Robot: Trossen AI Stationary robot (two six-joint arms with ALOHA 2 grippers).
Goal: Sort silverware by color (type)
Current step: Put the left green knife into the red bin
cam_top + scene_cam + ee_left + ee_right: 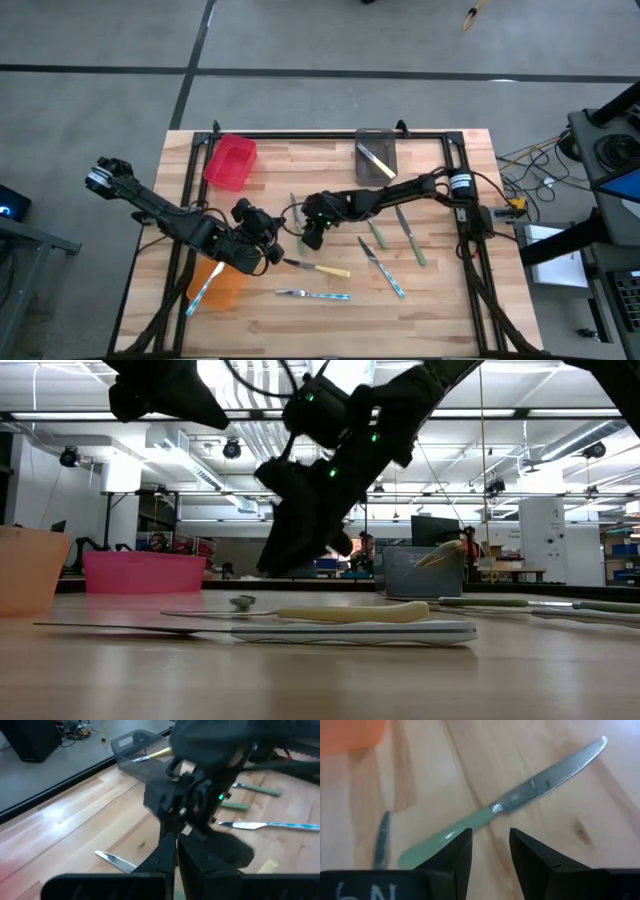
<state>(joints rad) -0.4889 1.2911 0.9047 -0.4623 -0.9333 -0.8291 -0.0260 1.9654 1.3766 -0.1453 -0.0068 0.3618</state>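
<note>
Right wrist view | right fingers spread above green-handled knife, not touching | left fingers pressed together, empty

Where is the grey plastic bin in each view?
High view: grey plastic bin at the table's far edge.
Low view: bin right of centre, far back.
Left wrist view: bin far off, at table's edge.
Right wrist view: not in it.
Landmark: yellow-handled knife inside.

Red bin, grey bin and orange bin on wooden table.
</note>
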